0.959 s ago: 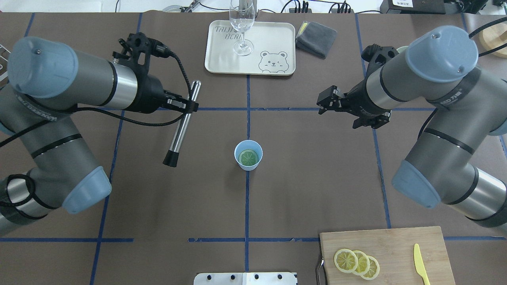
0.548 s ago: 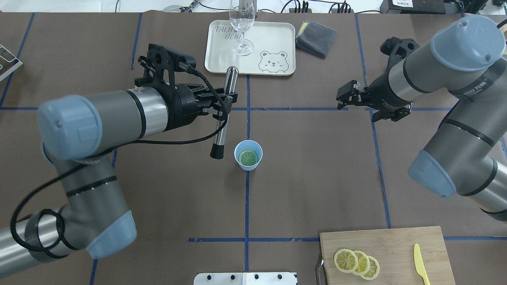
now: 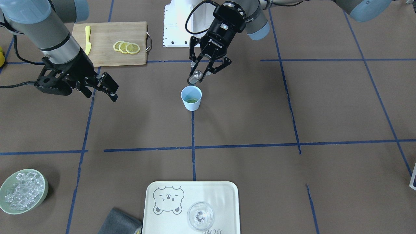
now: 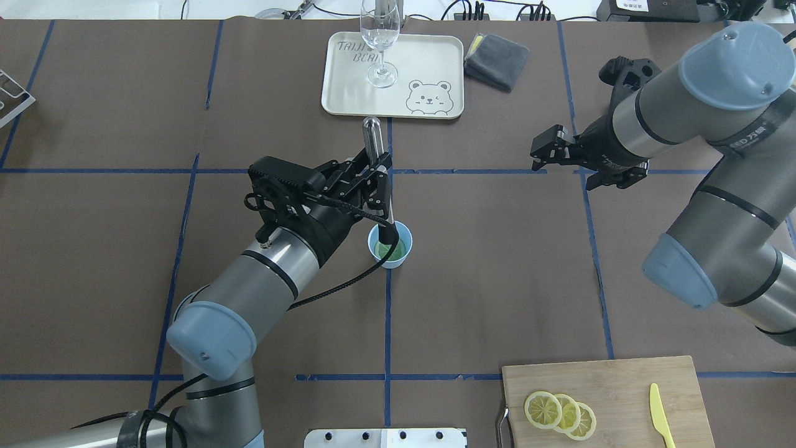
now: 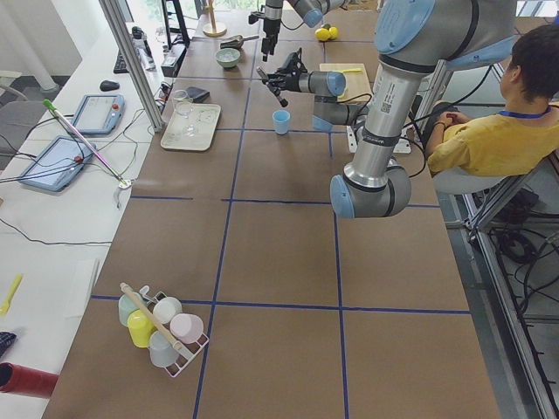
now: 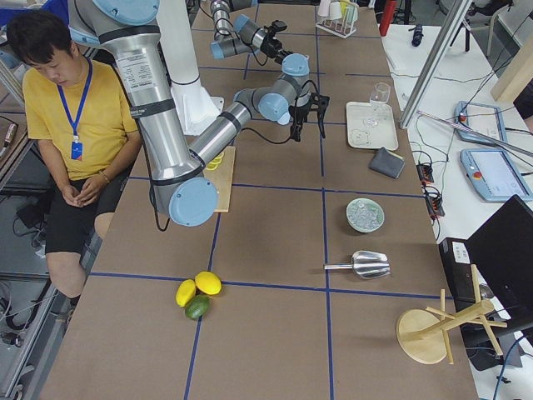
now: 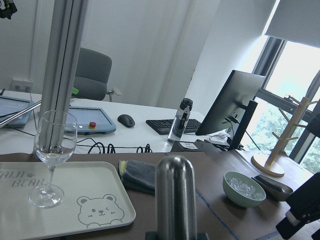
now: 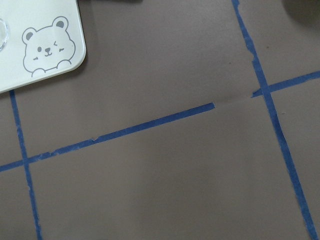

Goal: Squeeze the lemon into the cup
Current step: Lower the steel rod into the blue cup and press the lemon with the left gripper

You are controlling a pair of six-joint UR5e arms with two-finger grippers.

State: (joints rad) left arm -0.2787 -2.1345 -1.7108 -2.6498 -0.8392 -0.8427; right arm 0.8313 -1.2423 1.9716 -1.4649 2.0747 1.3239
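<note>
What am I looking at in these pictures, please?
These are two robot arms at a table, each ending in a two-finger gripper. One camera looks down from behind the robot, one faces it across the table, two sit at the table's ends, two ride on the wrists. The left gripper holds a metal muddler, its black tip at the mouth of the light-blue cup, where a lemon slice lies. The right gripper is open and empty. Also there: a tray with a wine glass, a cutting board with three slices and a yellow knife, a bowl of ice.
</note>
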